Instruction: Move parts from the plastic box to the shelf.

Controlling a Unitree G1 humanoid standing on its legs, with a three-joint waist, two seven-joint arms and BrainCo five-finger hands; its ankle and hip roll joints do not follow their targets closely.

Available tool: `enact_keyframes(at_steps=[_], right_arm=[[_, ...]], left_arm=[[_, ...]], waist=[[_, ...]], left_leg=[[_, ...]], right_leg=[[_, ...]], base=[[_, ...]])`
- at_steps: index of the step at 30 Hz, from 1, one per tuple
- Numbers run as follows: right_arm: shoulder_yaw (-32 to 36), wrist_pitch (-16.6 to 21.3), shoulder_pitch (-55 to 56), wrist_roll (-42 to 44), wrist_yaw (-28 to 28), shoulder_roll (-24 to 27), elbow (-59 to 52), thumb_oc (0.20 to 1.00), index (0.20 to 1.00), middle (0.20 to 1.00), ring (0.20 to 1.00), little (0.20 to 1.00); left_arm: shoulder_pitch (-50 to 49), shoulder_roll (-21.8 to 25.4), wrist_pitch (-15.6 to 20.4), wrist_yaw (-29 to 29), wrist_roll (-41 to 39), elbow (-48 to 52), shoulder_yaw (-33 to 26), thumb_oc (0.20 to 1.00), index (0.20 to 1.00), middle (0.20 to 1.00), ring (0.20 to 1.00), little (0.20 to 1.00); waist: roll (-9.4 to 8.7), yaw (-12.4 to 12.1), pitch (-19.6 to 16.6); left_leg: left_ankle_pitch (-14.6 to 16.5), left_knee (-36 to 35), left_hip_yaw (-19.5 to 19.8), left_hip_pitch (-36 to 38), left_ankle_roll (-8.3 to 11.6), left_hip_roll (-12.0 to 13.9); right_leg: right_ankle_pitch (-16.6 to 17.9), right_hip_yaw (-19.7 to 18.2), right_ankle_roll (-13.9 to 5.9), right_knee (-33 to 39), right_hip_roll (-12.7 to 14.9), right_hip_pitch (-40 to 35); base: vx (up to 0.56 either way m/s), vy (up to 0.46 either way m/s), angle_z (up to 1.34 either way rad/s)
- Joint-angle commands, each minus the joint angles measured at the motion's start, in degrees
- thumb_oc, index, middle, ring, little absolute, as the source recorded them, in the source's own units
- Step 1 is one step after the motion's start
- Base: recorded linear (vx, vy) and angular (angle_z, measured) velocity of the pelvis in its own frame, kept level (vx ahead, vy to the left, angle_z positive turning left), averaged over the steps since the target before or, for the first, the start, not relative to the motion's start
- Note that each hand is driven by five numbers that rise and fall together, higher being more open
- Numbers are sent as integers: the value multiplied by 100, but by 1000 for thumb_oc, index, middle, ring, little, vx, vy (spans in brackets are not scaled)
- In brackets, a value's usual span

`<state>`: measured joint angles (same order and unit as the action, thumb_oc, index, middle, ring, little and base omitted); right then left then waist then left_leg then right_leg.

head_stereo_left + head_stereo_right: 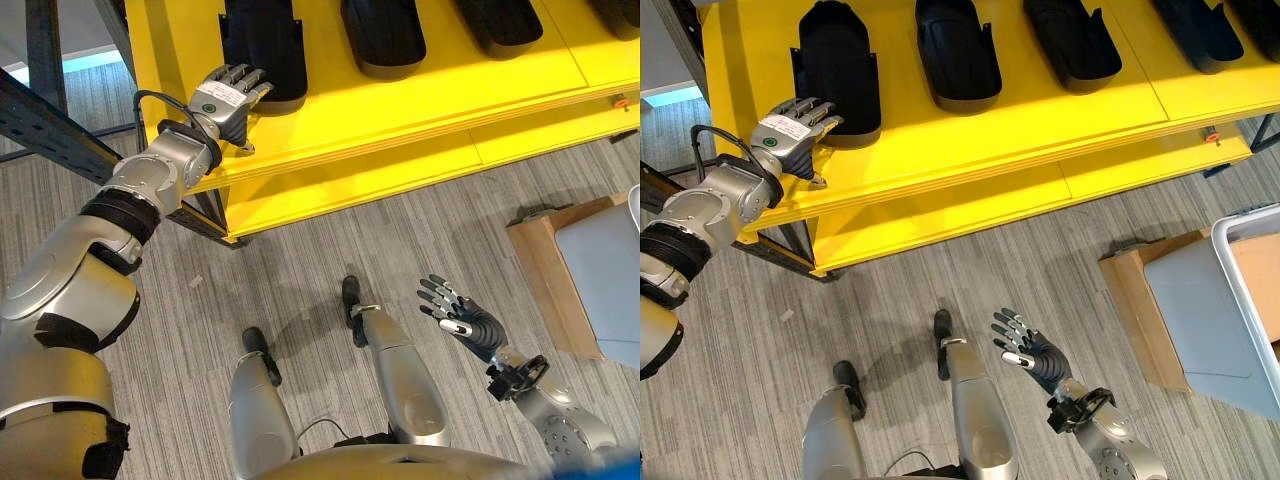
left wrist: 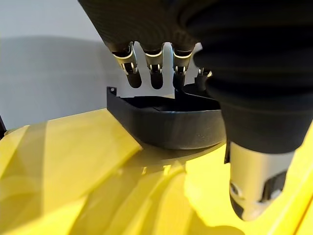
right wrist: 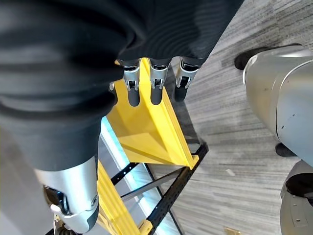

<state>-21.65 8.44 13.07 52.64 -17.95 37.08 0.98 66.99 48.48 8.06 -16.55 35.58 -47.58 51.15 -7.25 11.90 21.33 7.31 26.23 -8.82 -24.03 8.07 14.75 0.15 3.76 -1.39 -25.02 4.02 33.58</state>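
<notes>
My left hand [image 1: 790, 130] rests straight-fingered at the near end of the leftmost black part [image 1: 837, 68] on the yellow shelf [image 1: 970, 150], gripping nothing; my right hand [image 1: 1025, 352] hangs open and empty over the floor, the plastic box [image 1: 1225, 310] to its right

black parts [image 1: 958, 50] crowd yellow shelf [image 1: 970, 140] (front strip bare), open floor [image 1: 1040, 270] below
</notes>
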Motion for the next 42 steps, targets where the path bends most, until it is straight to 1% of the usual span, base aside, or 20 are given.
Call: enact_keyframes(at_steps=[1, 7, 14, 28, 33, 35, 38, 41, 42], right_arm=[[148, 209, 55, 93, -150, 82, -157, 1000, 1000, 1000, 1000, 1000], [163, 189, 62, 90, -154, 148, -165, 1000, 1000, 1000, 1000, 1000], [193, 151, 89, 161, -147, 208, -211, 1000, 1000, 1000, 1000, 1000], [230, 141, 60, 213, -126, 203, -206, 1000, 1000, 1000, 1000, 1000], [242, 115, 73, 246, -119, 152, -157, 1000, 1000, 1000, 1000, 1000], [249, 107, 73, 253, -139, 148, -143, 1000, 1000, 1000, 1000, 1000], [280, 73, 85, 268, -153, 161, -111, 1000, 1000, 1000, 1000, 1000], [313, 32, 145, 302, -174, 116, -99, 1000, 1000, 1000, 1000, 1000], [345, 8, 184, 313, -185, 97, -92, 1000, 1000, 1000, 1000, 1000]], left_arm=[[250, 74, -85, -245, -24, -127, -495, 1000, 1000, 1000, 1000, 1000], [525, -37, -118, -224, -124, -522, -365, 1000, 1000, 1000, 1000, 1000], [916, -244, -152, -199, -268, -1118, -139, 1000, 1000, 1000, 1000, 1000], [1244, -305, -191, -151, -217, -1556, 174, 1000, 1000, 1000, 1000, 1000], [1267, -183, -206, -5, -461, -1855, 110, 1000, 1000, 1000, 1000, 1000], [1298, -150, -200, 39, -373, -1873, 220, 1000, 1000, 1000, 1000, 1000], [1368, -137, -198, 158, -465, -1892, 258, 1000, 1000, 1000, 1000, 1000], [1437, -151, -177, 245, -766, -1921, 134, 1000, 1000, 1000, 1000, 1000], [1438, -162, -151, 350, -1006, -1988, 16, 1000, 1000, 1000, 1000, 1000]], waist=[[-19, 40, -109], [-12, 79, -139], [-11, 180, -166], [-5, 286, -88], [-18, 325, -7], [-22, 336, -6], [-37, 355, 19], [-51, 374, 45], [-62, 380, 42]], left_leg=[[-129, 142, 579, -348, 314, 594], [-127, 185, 575, -414, 315, 616], [-128, 214, 545, -487, 311, 642], [-90, 329, 493, -629, 291, 668], [-68, 428, 481, -785, 271, 673], [-56, 441, 464, -822, 271, 677], [-34, 492, 466, -898, 257, 674], [-1, 552, 443, -947, 249, 683], [6, 557, 440, -958, 249, 691]], right_leg=[[-386, -484, -896, -110, 584, -215], [-393, -504, -900, -152, 571, -127], [-401, -555, -910, -214, 543, 27], [-422, -644, -922, -307, 538, 253], [-431, -665, -902, -379, 520, 405], [-427, -662, -903, -387, 522, 444], [-423, -672, -894, -411, 500, 518], [-425, -697, -882, -439, 483, 581], [-411, -704, -880, -436, 479, 611]], base=[[0, 0, 0], [0, 0, 0], [26, 4, -6], [36, 8, -5], [37, 3, -1], [37, 2, -2], [0, 0, 0], [15, 8, -6], [23, 0, -9]])
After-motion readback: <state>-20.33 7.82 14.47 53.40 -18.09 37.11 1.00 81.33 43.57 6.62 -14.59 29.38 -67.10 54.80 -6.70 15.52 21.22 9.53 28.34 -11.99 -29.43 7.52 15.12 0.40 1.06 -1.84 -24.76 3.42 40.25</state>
